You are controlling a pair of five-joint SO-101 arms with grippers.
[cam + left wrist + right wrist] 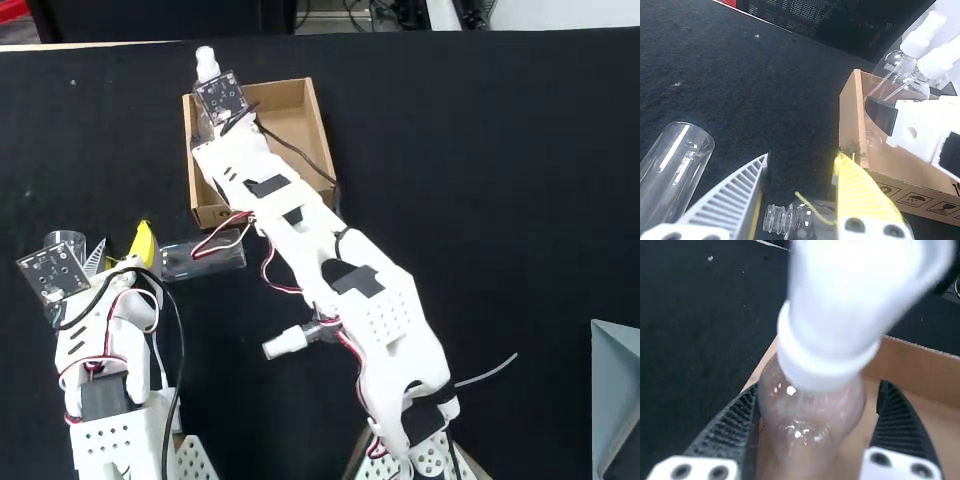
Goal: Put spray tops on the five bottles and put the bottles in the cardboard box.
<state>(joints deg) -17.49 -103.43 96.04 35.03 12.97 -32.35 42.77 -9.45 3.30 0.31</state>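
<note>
Jaws of your right gripper (817, 390) stand apart around the capped bottle (805, 430) in the cardboard box's (300, 115) far corner, probably to leave it there. Your left gripper (802, 159), partly open, hangs over an uncapped bottle (785, 220) beside the box, ready to grasp.

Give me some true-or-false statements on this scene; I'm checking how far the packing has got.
1. A spray top lies loose on the table. True.
2. The box is empty. False: topped bottles stand in it.
3. The left gripper is open over a lying topless bottle. True.
4. The bottle at the right gripper lacks a top. False: it wears a white top.
</note>
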